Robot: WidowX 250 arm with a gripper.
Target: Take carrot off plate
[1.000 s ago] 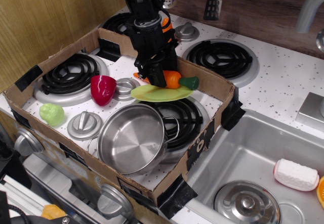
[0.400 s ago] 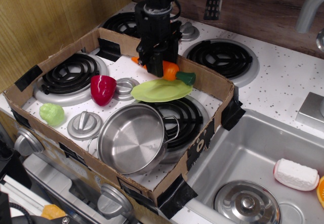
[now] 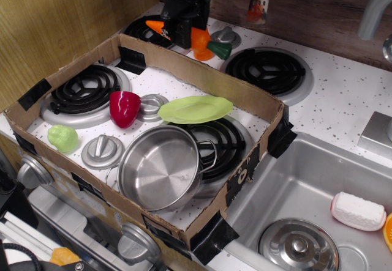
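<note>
Gripper (image 3: 184, 33): black, at the far edge of the cardboard box, closed on the carrot at its mid-length.

Carrot (image 3: 199, 40): orange, glossy, held roughly level and aloft behind the box's back wall; pointed tip toward the left, dark green stub toward the right. Clear of the plate and well apart from it.

Plate (image 3: 196, 109): light yellow-green, oval, nothing on it; sits inside the box between the knob ring and the right-hand burner, its near edge just beside the pot rim.

Box (image 3: 242, 96): open brown cardboard tray with black tape at corners, laid over the toy stove top.

Pot (image 3: 160, 168): steel, empty, in the box's near right part, over a black coil burner.

Red pepper (image 3: 124, 107): toy, just left of the plate, beside a silver knob ring.

Green vegetable (image 3: 63, 137): pale, lumpy, near the box's left corner.

Silver knob (image 3: 102, 150): round, between the green vegetable and the pot.

Sink (image 3: 306, 191): steel, to the right of the box; holds a round lid (image 3: 299, 245) and a white sponge (image 3: 358, 211).
</note>
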